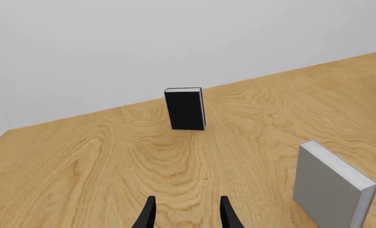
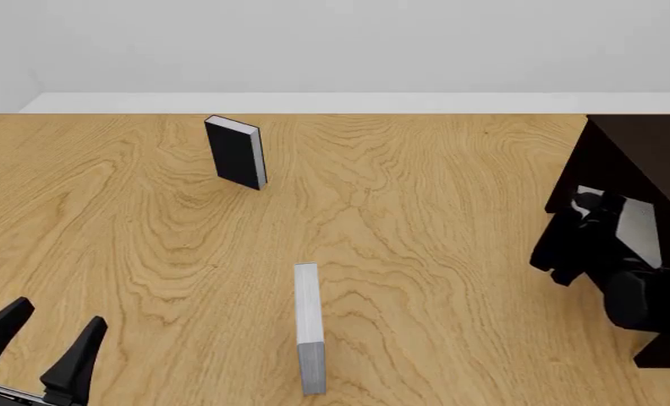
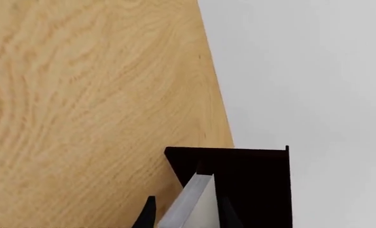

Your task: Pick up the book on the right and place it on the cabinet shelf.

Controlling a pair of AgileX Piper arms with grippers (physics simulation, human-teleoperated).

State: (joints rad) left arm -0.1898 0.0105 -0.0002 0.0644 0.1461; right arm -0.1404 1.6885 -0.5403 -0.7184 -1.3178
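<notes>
At the desk's right edge, book meets cabinet.
Right gripper [image 3: 184, 216] pinches the pale book [image 3: 194, 204] between its fingers, right at the dark cabinet shelf [image 2: 639, 169].

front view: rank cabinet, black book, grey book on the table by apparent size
1. cabinet, largest even though cut off by the frame edge.
2-3. black book and grey book: look similar; the grey one is edge-on and nearer the camera, so unranked.

Pale silver-grey book [image 3: 197, 202]; near-black brown cabinet [image 2: 639, 152]; black-covered book [image 2: 236, 152]; light woodgrain table [image 2: 425, 211]; white wall [image 2: 335, 42].
</notes>
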